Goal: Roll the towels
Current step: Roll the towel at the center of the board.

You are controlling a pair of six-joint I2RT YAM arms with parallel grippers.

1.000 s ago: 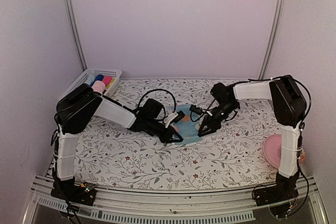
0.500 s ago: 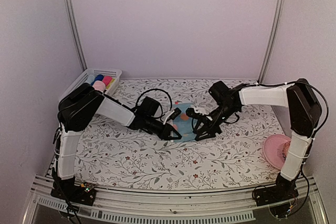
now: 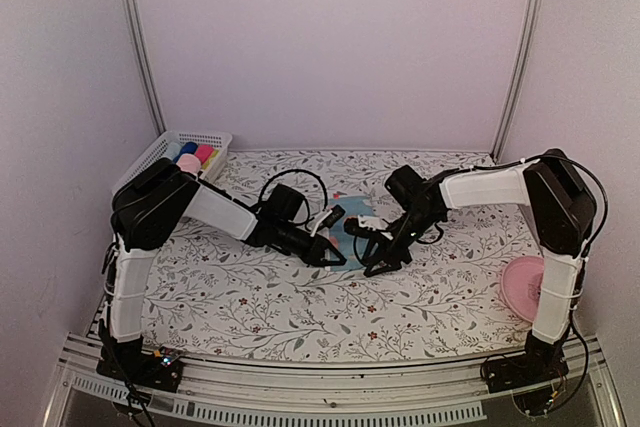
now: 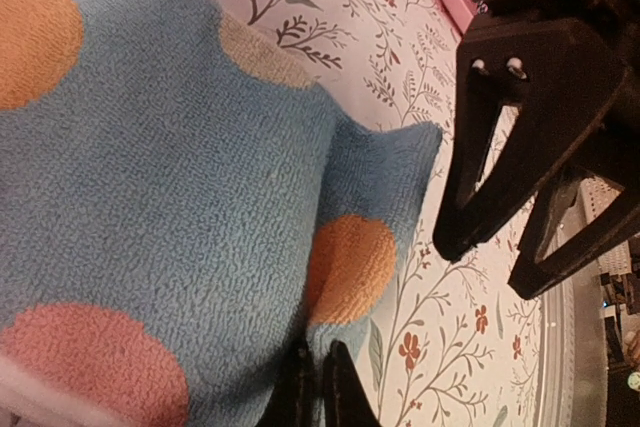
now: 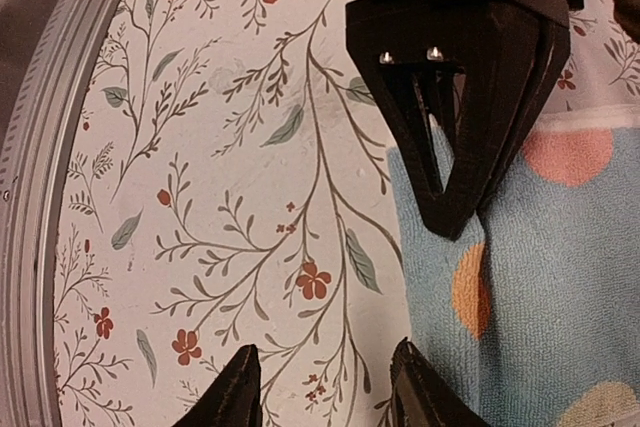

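A blue towel [image 3: 348, 230] with orange and pink dots lies bunched on the floral table mid-centre. My left gripper [image 3: 336, 253] is shut on the towel's near edge. In the left wrist view the fingertips [image 4: 315, 367] pinch a fold of the towel [image 4: 170, 167] beside an orange dot. My right gripper [image 3: 370, 253] is open and empty, just right of the towel's near corner. In the right wrist view its gripper [image 5: 326, 352] straddles bare tablecloth, with the towel [image 5: 560, 277] to its right and the left gripper [image 5: 455, 217] ahead of it.
A white basket [image 3: 160, 152] holding several rolled towels stands at the back left. A pink plate [image 3: 525, 282] lies at the right edge by the right arm. A metal rail [image 3: 330, 387] runs along the table's near edge.
My right gripper has moved left and nearer, off the towel's right edge to its near corner. The towel has been pushed narrower. The left gripper has stayed pinched on it.
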